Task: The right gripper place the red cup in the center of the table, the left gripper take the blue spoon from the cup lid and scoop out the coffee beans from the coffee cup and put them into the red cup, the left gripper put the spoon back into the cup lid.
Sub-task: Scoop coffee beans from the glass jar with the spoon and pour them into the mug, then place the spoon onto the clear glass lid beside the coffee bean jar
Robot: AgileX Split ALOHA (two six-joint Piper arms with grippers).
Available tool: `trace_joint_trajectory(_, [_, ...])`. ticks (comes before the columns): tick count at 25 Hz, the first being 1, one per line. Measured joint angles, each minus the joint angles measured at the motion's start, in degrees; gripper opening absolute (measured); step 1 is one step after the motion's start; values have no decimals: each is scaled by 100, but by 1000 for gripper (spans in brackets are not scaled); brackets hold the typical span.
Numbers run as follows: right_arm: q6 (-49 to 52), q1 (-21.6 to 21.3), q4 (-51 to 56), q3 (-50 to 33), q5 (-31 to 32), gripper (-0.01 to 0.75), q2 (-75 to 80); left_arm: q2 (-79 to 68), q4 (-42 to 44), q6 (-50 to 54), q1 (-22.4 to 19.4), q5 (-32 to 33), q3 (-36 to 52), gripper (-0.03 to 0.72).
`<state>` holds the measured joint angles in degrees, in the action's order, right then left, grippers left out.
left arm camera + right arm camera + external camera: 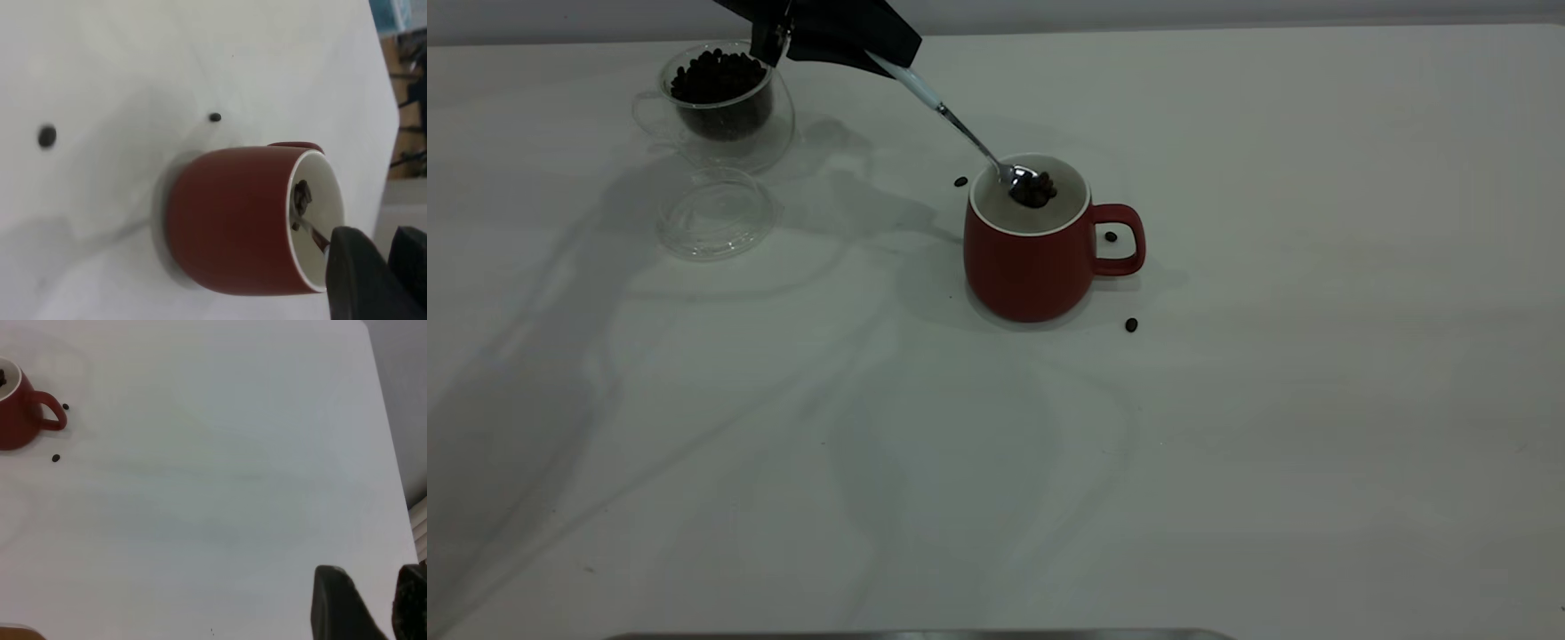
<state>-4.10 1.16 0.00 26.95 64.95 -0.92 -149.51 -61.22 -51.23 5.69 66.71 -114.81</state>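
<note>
The red cup (1040,253) stands upright mid-table, handle to the right; it also shows in the left wrist view (233,220) and the right wrist view (15,413). My left gripper (845,36) at the top edge is shut on the blue spoon (951,120). The spoon's bowl holds coffee beans (1034,189) over the red cup's mouth, seen too in the left wrist view (302,197). The coffee cup (725,102) with beans stands at the back left, the cup lid (716,213) in front of it. My right gripper (380,607) is open, empty, away from the cup.
Three loose beans lie on the table (996,462): one behind the red cup (960,181), one inside the handle loop (1111,236), one in front right (1131,325). The table's edge shows in the right wrist view.
</note>
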Motion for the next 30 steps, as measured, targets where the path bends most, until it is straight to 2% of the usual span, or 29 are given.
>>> trace_joint_trajectory(7, [0,0,0,0,0,239,0,0,-16,-1590,187,0,0,122])
trace_joint_trajectory(14, [0,0,0,0,0,239,0,0,-247,-1901,326,0,-5,122])
trace_joint_trajectory(19, [0,0,0,0,0,239,0,114,-164,-1301,326,0,-84,122])
trace_joint_trajectory(30, [0,0,0,0,0,239,0,1093,825,417,300,0,-99,122])
